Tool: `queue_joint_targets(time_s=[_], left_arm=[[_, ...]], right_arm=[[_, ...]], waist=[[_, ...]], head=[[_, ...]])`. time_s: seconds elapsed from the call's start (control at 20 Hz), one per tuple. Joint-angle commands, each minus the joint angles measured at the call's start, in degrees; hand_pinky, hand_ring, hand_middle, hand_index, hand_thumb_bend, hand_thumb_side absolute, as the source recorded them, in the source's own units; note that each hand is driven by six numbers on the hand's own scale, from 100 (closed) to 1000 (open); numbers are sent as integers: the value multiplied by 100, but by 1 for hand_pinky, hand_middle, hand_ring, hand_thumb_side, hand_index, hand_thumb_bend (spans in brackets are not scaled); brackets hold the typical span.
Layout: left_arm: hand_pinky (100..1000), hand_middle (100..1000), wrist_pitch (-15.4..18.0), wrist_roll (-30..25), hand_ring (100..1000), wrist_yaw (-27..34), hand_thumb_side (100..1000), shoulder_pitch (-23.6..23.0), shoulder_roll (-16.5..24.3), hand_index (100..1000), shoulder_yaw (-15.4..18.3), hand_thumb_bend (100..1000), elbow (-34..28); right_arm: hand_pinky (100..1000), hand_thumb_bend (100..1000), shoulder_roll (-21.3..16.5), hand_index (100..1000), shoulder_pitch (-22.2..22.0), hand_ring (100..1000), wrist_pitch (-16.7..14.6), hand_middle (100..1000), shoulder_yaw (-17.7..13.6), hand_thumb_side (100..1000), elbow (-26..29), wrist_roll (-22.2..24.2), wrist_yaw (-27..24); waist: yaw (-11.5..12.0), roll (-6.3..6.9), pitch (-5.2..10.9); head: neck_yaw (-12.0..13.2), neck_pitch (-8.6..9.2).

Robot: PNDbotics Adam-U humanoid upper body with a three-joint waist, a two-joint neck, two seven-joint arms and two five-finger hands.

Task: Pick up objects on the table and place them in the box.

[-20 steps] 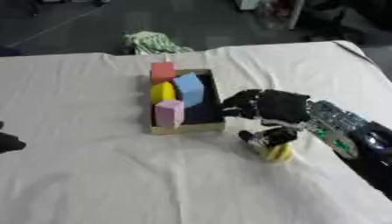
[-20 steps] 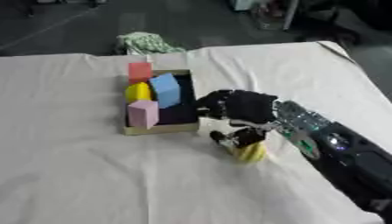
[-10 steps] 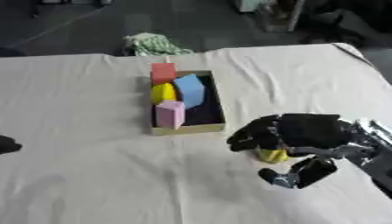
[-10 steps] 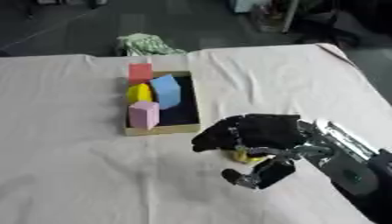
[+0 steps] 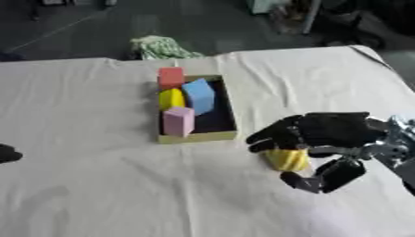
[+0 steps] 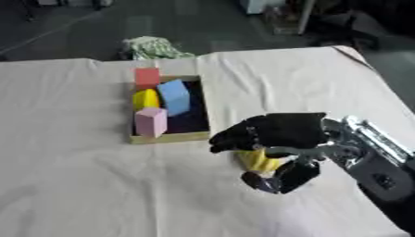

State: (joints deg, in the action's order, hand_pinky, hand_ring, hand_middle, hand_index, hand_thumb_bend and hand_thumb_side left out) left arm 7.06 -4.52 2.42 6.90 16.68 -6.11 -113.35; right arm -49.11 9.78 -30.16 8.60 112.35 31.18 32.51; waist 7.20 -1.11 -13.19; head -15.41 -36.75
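The right hand hangs over a yellow block that lies on the white cloth just right of the box, near its front corner. Its fingers curl down over the block's top and far side, and the thumb hooks in below, so it looks to be closing round the block, though I cannot tell whether the thumb touches it. The box already holds a red, a blue, a yellow and a pink block, with dark floor bare at its right side. To do this well, the hand should pinch the block squarely before lifting, clear the low wall, and set it down in that gap. A dark bit of the left hand shows at the left edge; its fingers I cannot make out.
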Motion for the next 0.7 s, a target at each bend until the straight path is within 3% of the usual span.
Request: queue_joint_targets(time_s=[0.05,0.3,0.7], left_arm=[[756,595,2,-5,643,-23,567,14,109,803,46,100,-124],[756,595,1,-12,643,-26,566,11,109,803,41,100,-124],[757,595,11,3,643,-29,566,3,98,803,51,100,-124]], right_arm=[[863,100,-114,1000,18,928,33,966,-61,320,-193,-82,432],[863,100,-33,1000,25,931,10,968,-6,405,-756,-254,969],[860,100,65,1000,126,930,4,964,27,450,-1400,-479,1468]], waist=[[8,1,91],[13,2,91],[31,15,91]], head=[[-21,41],[-37,45],[-30,55]])
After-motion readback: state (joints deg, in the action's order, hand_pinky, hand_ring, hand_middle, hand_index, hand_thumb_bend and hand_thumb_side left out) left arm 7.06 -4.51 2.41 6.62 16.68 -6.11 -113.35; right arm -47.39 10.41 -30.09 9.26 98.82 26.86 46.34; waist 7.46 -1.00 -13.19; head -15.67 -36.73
